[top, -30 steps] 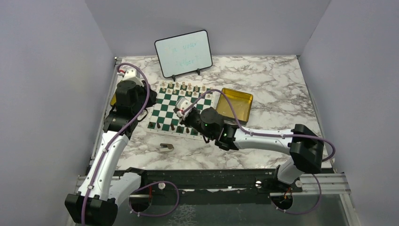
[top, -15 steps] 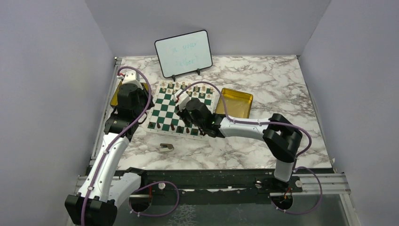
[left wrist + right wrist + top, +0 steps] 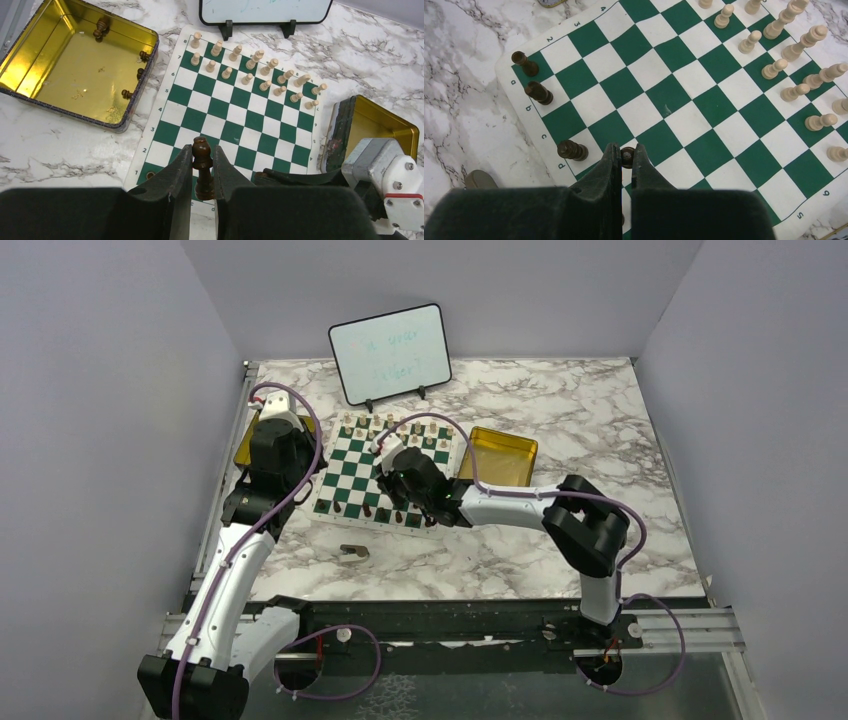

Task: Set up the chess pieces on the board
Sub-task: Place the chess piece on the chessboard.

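Marble (image 3: 454,75), dark piece (image 3: 627,157) in end effector (image 3: 626,150) (right)

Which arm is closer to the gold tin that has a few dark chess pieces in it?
Left. The left arm hangs beside that tin, at the board's left edge. The right arm reaches over the board's near edge, farther off.

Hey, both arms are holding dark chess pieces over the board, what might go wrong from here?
The right end effector grips its dark piece right beside a standing piece; lowering could topple it. The left end effector, holding a second dark piece, hovers near the right arm; they might collide.
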Robot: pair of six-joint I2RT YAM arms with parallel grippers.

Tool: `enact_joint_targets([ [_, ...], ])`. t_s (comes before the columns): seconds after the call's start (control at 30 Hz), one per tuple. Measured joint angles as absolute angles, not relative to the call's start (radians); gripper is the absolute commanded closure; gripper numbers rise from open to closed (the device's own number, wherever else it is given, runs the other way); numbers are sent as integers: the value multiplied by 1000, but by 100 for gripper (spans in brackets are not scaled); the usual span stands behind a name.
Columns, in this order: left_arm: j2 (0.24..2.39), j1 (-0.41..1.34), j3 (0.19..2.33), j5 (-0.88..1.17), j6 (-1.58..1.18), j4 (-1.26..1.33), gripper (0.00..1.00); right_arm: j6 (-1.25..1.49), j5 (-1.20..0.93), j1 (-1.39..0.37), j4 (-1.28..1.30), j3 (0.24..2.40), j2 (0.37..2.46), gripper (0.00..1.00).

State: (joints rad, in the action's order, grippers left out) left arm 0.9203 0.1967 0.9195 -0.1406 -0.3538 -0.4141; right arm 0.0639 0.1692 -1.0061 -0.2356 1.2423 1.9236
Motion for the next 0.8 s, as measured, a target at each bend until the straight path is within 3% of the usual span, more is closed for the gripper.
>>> enact_joint_targets([
  [0.8,920,197,920,-141,-353,-414,88,72,150,-1006,-245,1242,2018,97],
])
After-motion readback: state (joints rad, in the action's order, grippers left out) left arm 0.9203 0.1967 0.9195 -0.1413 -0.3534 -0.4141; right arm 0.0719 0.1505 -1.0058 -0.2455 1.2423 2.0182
